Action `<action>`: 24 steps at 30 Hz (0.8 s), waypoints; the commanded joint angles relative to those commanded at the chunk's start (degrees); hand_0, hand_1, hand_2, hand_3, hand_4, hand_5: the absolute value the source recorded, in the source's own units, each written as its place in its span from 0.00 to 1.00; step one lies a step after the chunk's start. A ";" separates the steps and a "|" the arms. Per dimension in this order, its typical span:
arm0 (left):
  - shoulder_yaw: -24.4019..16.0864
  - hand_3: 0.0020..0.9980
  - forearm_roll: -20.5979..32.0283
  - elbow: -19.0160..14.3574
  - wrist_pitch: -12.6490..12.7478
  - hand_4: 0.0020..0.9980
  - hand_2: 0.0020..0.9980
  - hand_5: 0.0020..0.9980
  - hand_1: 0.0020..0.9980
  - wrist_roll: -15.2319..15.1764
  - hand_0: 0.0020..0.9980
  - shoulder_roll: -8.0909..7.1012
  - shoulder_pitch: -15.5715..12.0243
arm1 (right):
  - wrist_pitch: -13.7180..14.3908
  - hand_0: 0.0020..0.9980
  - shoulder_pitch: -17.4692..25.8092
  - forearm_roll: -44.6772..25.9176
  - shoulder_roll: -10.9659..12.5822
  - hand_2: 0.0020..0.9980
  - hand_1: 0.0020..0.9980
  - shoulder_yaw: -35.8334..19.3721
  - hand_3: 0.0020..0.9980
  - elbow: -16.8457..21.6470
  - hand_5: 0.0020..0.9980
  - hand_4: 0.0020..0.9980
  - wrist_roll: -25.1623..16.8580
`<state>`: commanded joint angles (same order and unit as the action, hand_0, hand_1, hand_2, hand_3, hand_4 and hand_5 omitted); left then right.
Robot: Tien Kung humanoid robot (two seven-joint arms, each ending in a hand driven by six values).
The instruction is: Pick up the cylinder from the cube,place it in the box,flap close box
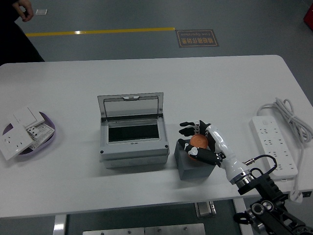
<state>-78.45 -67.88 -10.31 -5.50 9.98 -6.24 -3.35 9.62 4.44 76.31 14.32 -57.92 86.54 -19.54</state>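
Observation:
A grey cube [188, 166] stands on the white table [146, 78], just right of the grey box [131, 136]. The box's clear lid [129, 105] is flipped up toward the far side, showing a dark inside. On top of the cube sits an orange cylinder [198, 141]. My right hand [195, 139] reaches in from the lower right and its black fingers [187, 128] curl around the cylinder, which still rests on the cube. The left arm does not show.
A purple dish [54, 138] with several white wall switches lies at the left edge. A white power strip [273, 144] with a coiled cord lies at the right. A person in dark clothes stands at the far left corner, one hand [23, 9] hanging.

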 joint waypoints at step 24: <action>1.31 0.66 1.05 0.00 -0.17 0.71 0.59 0.29 0.67 -0.62 0.64 -0.04 0.14 | 1.79 0.63 -0.69 0.43 -0.42 0.60 0.63 0.83 0.66 -2.47 0.07 0.54 0.68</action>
<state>-77.14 -66.83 -10.31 -5.67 9.36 -6.28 -3.20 11.41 3.75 76.74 13.90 -57.09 84.08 -18.86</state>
